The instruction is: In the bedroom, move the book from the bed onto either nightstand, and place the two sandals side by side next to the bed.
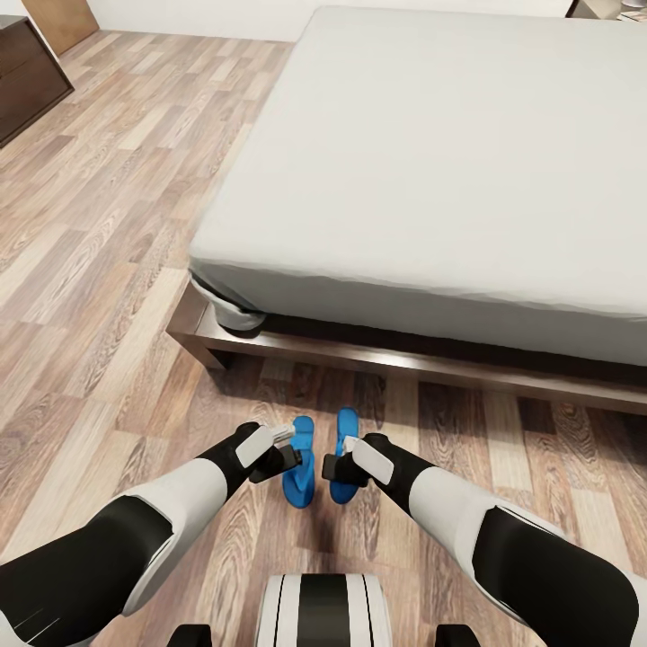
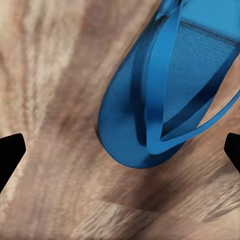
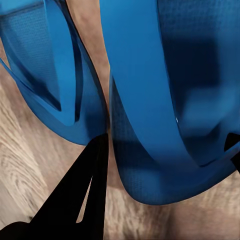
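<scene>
1. The two sandals lay side by side on the floor [image 1: 108, 270], just in front of the bed's near side rail and close to its near left corner. The left sandal [image 1: 299, 467] and right sandal [image 1: 344, 454] ran parallel, a thin strip of plank between them, apart but close.

2. In the left wrist view the left sandal [image 2: 150, 100] lay flat on the wood, its strap arching over the sole; the two dark fingertips [image 2: 11, 155] stood wide apart at the frame's edges, clear of the sandal and holding nothing.

3. In the right wrist view both sandals appeared: the right sandal [image 3: 170, 100] loomed close, with the left sandal [image 3: 50, 70] beside it. One dark finger [image 3: 85, 190] reached to the gap between the two soles and the other showed at the far edge of the right sandal, so the jaws straddled that sandal's rounded end. Whether they pressed it could not be told.

4. In the head view the left gripper [image 1: 280, 454] hovered at the left sandal's outer side, and the right gripper [image 1: 340, 465] sat over the right sandal.

5. The bed [image 1: 431, 180] carried a plain off-white mattress on a dark wood frame.

6. A dark wood cabinet [image 1: 27, 76] stood at the far left of the floor, well apart from the bed.
</scene>
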You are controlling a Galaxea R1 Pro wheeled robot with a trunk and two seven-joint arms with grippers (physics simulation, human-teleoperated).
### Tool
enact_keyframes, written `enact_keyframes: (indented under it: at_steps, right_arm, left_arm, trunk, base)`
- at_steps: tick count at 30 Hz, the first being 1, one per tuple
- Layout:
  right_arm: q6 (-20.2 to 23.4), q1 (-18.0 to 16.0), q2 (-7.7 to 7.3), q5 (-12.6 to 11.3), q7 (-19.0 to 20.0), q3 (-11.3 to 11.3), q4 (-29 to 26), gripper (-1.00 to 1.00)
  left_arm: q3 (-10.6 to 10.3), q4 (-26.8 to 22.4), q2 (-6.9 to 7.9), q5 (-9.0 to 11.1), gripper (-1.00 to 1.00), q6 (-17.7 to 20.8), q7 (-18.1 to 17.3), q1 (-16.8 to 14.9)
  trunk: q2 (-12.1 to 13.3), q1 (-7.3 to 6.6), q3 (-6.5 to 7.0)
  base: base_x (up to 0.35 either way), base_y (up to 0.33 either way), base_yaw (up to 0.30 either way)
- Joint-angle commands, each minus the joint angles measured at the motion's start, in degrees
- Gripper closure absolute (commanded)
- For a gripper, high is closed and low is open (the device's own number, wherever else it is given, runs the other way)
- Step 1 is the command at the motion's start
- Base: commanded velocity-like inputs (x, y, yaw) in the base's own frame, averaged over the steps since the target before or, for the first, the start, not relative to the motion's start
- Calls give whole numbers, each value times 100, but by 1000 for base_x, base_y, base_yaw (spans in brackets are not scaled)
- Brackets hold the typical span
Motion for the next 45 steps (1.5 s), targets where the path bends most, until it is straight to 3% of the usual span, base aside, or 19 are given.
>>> enact_keyframes:
  at_steps: [1,9,19,33,45]
  right_arm:
    - [5,-4,0,-55,-30,24,-5,100]
    - [14,-4,0,-54,-77,24,-4,100]
    - [23,-4,0,-46,-463,24,-4,100]
    - [23,-4,0,-40,-471,24,-12,100]
    - [16,-4,0,-40,-470,24,-13,100]
  left_arm:
    - [-40,-11,4,61,-100,14,44,-1]
    - [-40,-11,8,61,-100,14,44,-1]
    - [-39,-11,16,61,-100,14,44,-1]
    - [-39,-11,17,61,-100,14,44,-1]
    - [-40,-11,17,61,-100,14,44,-1]
  trunk:
    - [-1,-1,-3]
    - [-1,-1,-3]
    - [-1,-1,-3]
    - [-1,-1,-3]
    - [-1,-1,-3]
  base:
    - [0,0,0]
    - [0,0,0]
    - [0,0,0]
    - [0,0,1]
    - [0,0,129]
